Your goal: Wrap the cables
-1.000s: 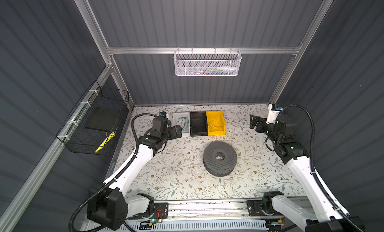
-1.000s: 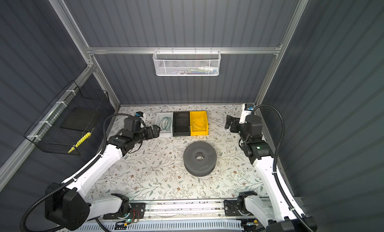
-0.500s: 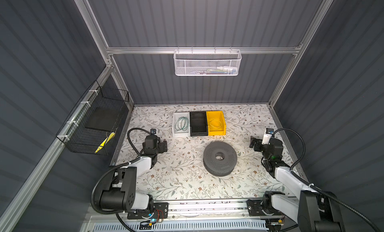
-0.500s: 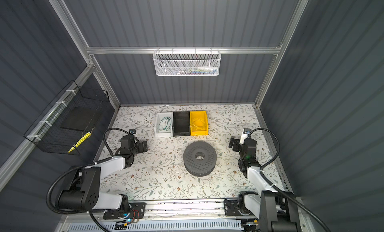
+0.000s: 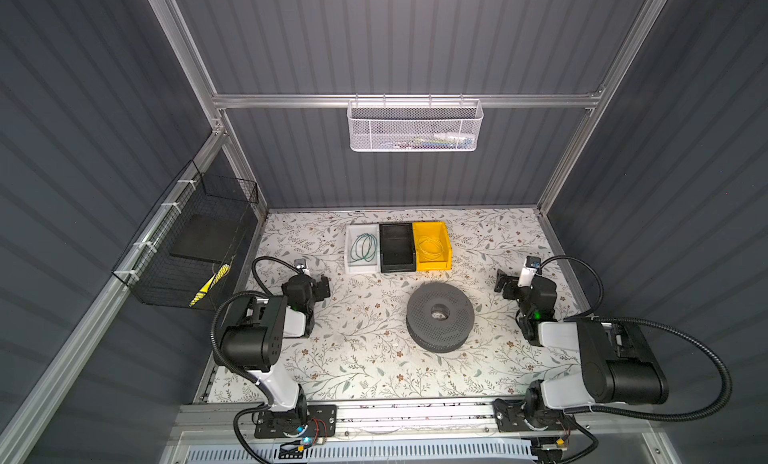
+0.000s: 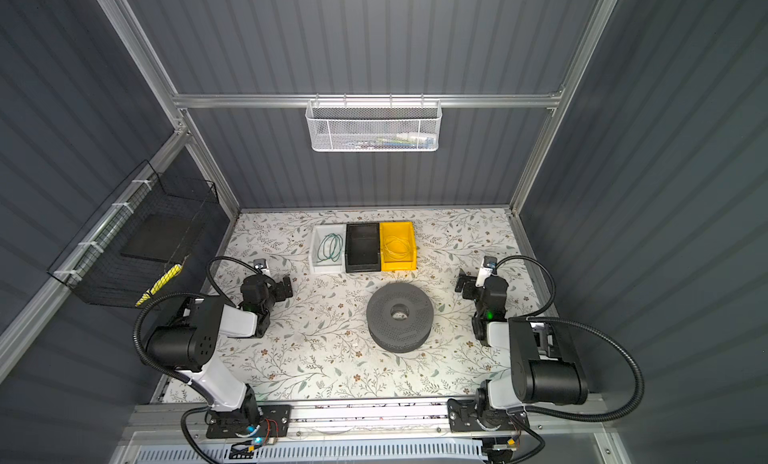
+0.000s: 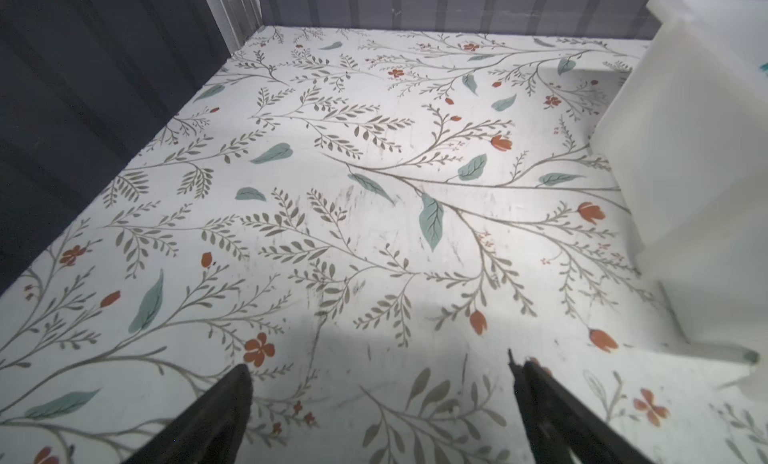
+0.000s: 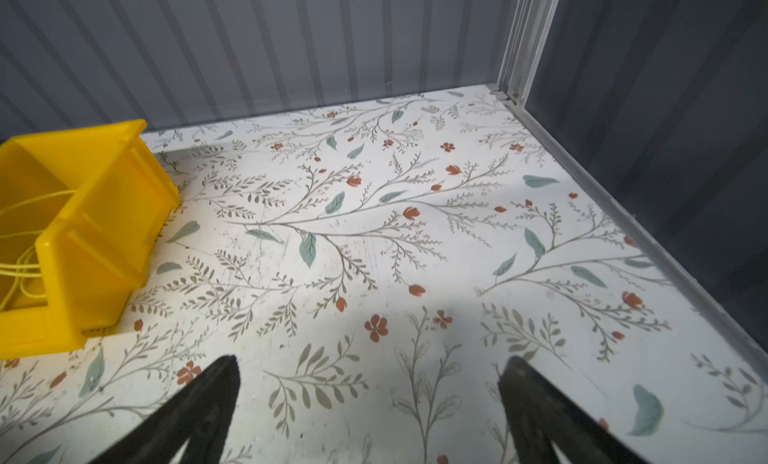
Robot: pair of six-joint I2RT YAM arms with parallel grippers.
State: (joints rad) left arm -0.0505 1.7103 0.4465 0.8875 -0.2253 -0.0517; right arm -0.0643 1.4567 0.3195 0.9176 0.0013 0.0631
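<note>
Both arms sit folded low at the near side of the table (image 5: 353, 349), one on each flank, which leaves the middle free. The left tool (image 5: 321, 285) hangs just above the bare floral surface with its two fingers (image 7: 224, 403) spread wide and nothing between them. The right tool (image 5: 504, 284) mirrors it on the right side, its jaws likewise wide apart and empty. That reads as a rest pose rather than a reach. The cables lie at the far middle of the table in a row of three bins that touch side by side. A thin green wire (image 5: 364, 247) lies in loose loops in the white bin (image 5: 361, 269) on the left. A pale yellow wire (image 5: 430, 246) is coiled in the yellow bin (image 5: 432, 265) on the right. The black bin (image 5: 397, 267) between them looks empty, though its dark floor could hide something. Keeping each springy coil in its own walled bin likely stops the loops from spreading or tangling together. A grey perforated spool (image 5: 419, 316) stands flat on the table nearer than the bins, a little right of centre and within either arm's range. It probably serves as the form to wind on, and I cannot see any wire on it. As things lie, neither wire is held, so wrapping would begin with lifting a coil out of its bin.
</note>
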